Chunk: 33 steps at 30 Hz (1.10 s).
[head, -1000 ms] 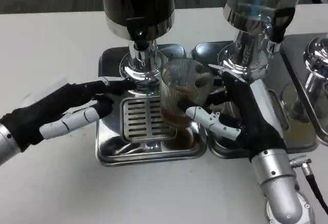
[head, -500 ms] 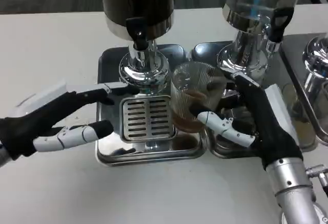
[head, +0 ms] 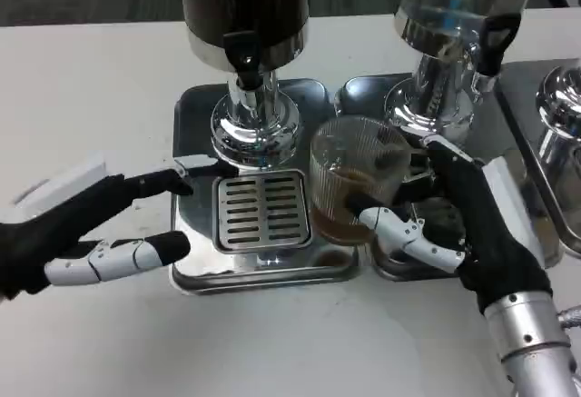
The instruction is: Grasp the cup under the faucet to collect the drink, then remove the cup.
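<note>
Your right hand (head: 472,233) holds the clear ribbed plastic cup (head: 349,188) with brown drink in its lower part, thumb wrapped across the front of it and the other fingers behind. The cup stands upright at the right edge of the shiny steel drip tray (head: 195,274), just right of the slotted grate (head: 261,211) and off to the right of the black faucet (head: 243,56) on the dark drink dispenser (head: 243,6). You can't tell whether the cup's base touches the tray or hangs just above it. Your left hand (head: 86,229) holds nothing, fingers spread and stretched out toward the tray's left edge, one fingertip close to the dispenser's chrome base (head: 254,129). To the right stands a second dispenser with a clear tank (head: 458,6) on its own steel tray (head: 399,270), behind your right hand
</note>
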Motion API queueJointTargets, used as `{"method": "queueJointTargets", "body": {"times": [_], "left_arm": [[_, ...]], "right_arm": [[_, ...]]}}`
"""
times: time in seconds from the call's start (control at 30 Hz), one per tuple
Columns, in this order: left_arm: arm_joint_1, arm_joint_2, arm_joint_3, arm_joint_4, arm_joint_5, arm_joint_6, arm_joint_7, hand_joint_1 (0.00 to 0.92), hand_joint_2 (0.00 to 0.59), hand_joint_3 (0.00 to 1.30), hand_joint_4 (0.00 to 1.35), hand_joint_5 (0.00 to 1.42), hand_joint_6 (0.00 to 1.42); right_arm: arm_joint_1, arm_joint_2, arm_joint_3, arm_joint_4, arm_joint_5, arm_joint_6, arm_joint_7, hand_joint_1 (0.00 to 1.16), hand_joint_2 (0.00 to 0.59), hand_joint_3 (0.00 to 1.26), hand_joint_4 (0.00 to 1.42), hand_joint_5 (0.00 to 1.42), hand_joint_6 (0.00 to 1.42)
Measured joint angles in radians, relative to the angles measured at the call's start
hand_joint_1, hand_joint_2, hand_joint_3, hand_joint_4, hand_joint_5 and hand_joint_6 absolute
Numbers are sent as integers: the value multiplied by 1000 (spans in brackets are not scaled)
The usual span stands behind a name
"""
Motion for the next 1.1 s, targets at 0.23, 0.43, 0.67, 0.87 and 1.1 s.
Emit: {"method": "queueJointTargets", "body": {"times": [0.23, 0.43, 0.67, 0.87, 1.1], "left_arm": [[24, 15, 8, -39, -27, 0, 0, 0, 161, 188, 92, 105, 239], [48, 30, 13, -67, -43, 1, 0, 0, 161, 188, 92, 105, 239], [64, 38, 27, -93, -58, 7, 0, 0, 160, 188, 91, 105, 239], [90, 48, 29, -116, -73, 11, 0, 0, 160, 188, 91, 105, 239], [132, 76, 31, -147, -94, -10, -11, 0, 159, 188, 86, 104, 239]], "right_arm": [[30, 1, -2, -27, -1, 0, 0, 612, 275, 467, 602, 629, 496], [64, 4, -9, -61, -1, 1, 0, 629, 271, 467, 602, 647, 506], [99, 6, -12, -118, 0, 3, 2, 636, 272, 475, 602, 647, 516], [130, 6, -19, -166, 1, 10, 9, 637, 272, 476, 602, 647, 517], [168, 6, -25, -209, 2, 22, 25, 646, 264, 481, 602, 656, 518]]}}
